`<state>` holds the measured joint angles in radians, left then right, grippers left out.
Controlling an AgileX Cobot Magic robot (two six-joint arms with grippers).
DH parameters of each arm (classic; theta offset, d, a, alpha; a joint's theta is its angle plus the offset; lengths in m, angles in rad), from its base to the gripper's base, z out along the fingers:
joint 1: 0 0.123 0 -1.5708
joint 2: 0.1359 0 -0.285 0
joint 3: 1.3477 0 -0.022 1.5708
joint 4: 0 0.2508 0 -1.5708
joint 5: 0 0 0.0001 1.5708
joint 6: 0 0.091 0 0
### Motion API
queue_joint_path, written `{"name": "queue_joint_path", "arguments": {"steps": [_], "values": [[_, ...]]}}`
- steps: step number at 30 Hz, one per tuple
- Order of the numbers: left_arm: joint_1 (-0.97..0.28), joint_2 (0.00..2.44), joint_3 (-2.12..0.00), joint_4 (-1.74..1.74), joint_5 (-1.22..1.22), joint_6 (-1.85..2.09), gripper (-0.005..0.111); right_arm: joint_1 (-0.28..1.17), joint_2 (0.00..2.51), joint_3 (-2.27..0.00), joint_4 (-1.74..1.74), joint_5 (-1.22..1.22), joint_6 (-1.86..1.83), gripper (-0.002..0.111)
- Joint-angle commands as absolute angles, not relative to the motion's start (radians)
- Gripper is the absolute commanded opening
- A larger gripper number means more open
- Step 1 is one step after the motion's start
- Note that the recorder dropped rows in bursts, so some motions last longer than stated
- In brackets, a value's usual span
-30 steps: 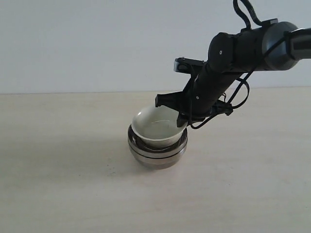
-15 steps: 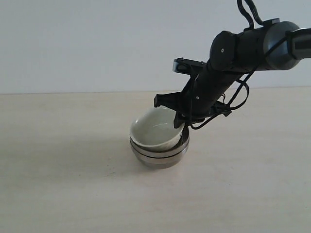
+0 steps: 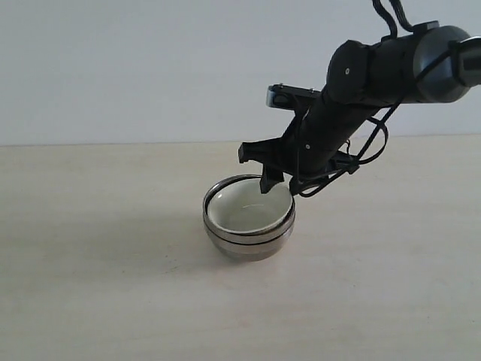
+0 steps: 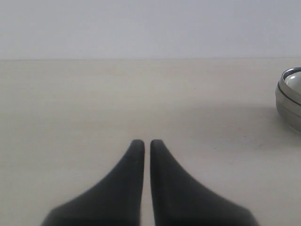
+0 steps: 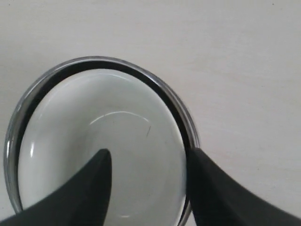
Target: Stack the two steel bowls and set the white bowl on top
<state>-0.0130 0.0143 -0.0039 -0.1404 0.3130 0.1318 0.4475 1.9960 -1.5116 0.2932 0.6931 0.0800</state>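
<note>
The two steel bowls (image 3: 248, 242) stand nested as one stack at the table's middle. The white bowl (image 3: 246, 212) sits level inside them, its rim just below the steel rim (image 5: 155, 80). My right gripper (image 3: 276, 183) hovers over the stack's right rim. In the right wrist view this gripper (image 5: 148, 151) is open: one finger hangs above the white bowl (image 5: 103, 127), the other outside the steel rim, and neither presses it. My left gripper (image 4: 146, 141) is shut on nothing, high over bare table, well left of the steel bowls (image 4: 289, 106).
The pale wooden table (image 3: 98, 286) runs back to a plain white wall (image 3: 135, 68). The right arm (image 3: 376, 68) reaches in from the upper right. The left arm does not show in the exterior view.
The white bowl, tilted and held above the steel bowls a second ago, has dropped level into them. The right gripper has let go of it and risen slightly.
</note>
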Motion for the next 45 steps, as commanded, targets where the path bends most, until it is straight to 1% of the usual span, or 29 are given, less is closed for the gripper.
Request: {"name": "queue_joint_path", "arguments": {"steps": [1, 4, 6, 9, 11, 12, 30, 45], "values": [[-0.010, 0.007, 0.000, -0.149, 0.311, 0.123, 0.004, 0.439, 1.949, -1.517, 0.269, 0.726, 0.062, 0.044], [-0.010, 0.007, 0.000, -0.149, 0.311, 0.123, 0.004, 0.439, 1.927, -1.517, 0.258, 0.747, 0.058, 0.044], [-0.010, 0.007, 0.000, -0.149, 0.311, 0.123, 0.004, 0.439, 1.926, -1.517, 0.255, 0.761, 0.058, 0.040], [-0.010, 0.007, 0.000, -0.149, 0.311, 0.123, 0.004, 0.439, 1.928, -1.517, 0.244, 0.767, 0.058, 0.022], [-0.010, 0.007, 0.000, -0.149, 0.311, 0.123, 0.004, 0.439, 1.929, -1.510, 0.239, 0.753, 0.058, 0.005], [-0.010, 0.007, 0.000, -0.149, 0.311, 0.123, 0.004, 0.439, 1.929, -1.505, 0.239, 0.742, 0.058, 0.000], [-0.010, 0.007, 0.000, -0.149, 0.311, 0.123, 0.004, 0.439, 1.934, -1.361, 0.230, 0.556, 0.064, 0.000], [-0.010, 0.007, 0.000, -0.149, 0.311, 0.123, 0.004, 0.439, 1.926, -1.355, 0.232, 0.542, 0.068, 0.000]]}}
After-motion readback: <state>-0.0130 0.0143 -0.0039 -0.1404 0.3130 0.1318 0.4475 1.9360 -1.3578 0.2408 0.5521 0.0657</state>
